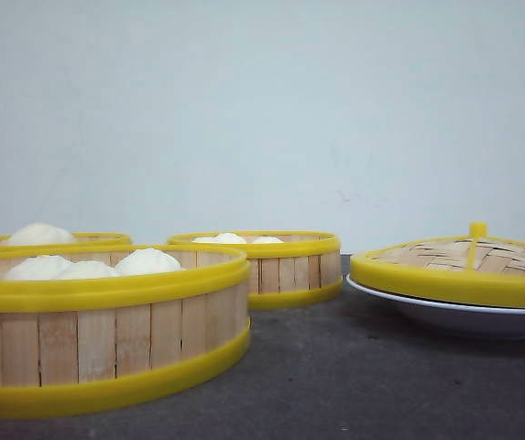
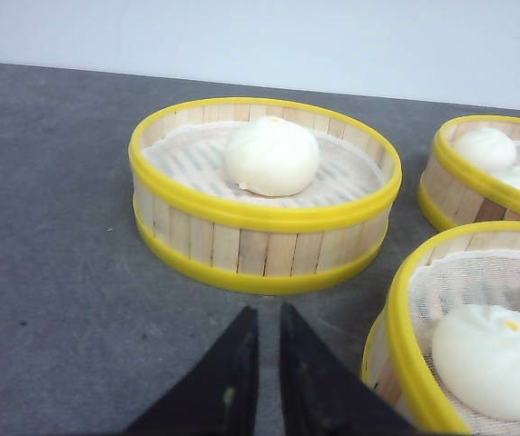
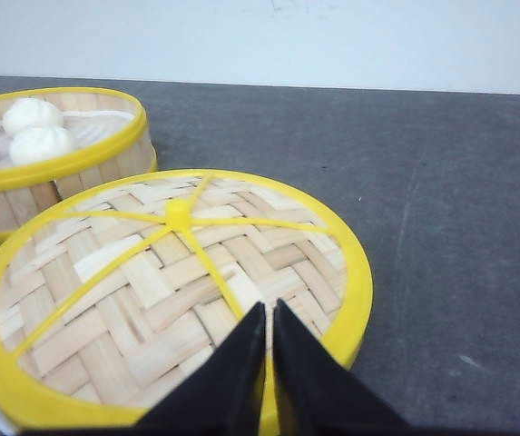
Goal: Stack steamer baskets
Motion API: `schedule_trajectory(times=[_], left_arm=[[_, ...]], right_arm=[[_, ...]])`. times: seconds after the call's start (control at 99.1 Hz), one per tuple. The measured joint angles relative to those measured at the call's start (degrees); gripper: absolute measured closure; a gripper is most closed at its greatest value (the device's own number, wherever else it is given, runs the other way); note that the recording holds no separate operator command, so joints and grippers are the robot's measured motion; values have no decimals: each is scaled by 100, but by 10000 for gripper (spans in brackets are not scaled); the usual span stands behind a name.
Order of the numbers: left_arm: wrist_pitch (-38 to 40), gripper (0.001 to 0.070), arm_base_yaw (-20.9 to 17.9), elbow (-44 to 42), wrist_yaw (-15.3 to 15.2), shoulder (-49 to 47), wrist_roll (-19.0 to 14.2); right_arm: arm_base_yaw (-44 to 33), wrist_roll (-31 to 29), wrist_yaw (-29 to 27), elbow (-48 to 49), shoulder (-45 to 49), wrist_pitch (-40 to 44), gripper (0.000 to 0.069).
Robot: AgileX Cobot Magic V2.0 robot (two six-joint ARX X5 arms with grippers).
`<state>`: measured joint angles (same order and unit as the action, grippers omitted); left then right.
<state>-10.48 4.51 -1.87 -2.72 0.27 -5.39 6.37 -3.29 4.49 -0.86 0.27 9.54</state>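
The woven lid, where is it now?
In the front view the woven lid sits on the white plate at the right side of the table, to the right of the far steamer basket.

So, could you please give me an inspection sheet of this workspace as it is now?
Surface: dark grey table.
Job's things: three steamer baskets, unstacked, apart, buns inside: near-left basket, far-left basket, middle basket.
Clutter: woven lid resting on white plate.
Grippers: left claw shut, holding nothing, facing the far-left basket; right claw shut, over the lid.
Cables: nothing seen.
Surroundings: plain white wall.
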Motion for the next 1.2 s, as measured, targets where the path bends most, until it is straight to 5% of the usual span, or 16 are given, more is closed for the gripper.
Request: schedule_trajectory(times=[0.817,1.009,1.201], left_arm=[[4,695,0,0,0,0,-24],[-92,695,0,-240,195,20,-555],[-404,695,0,-1716,354,437,-951]], right_arm=[[0,-245,-131,0,0,0,682],[0,-1045,9,-494,31,35,682],[0,-1438,142,-2157,564,205,682]])
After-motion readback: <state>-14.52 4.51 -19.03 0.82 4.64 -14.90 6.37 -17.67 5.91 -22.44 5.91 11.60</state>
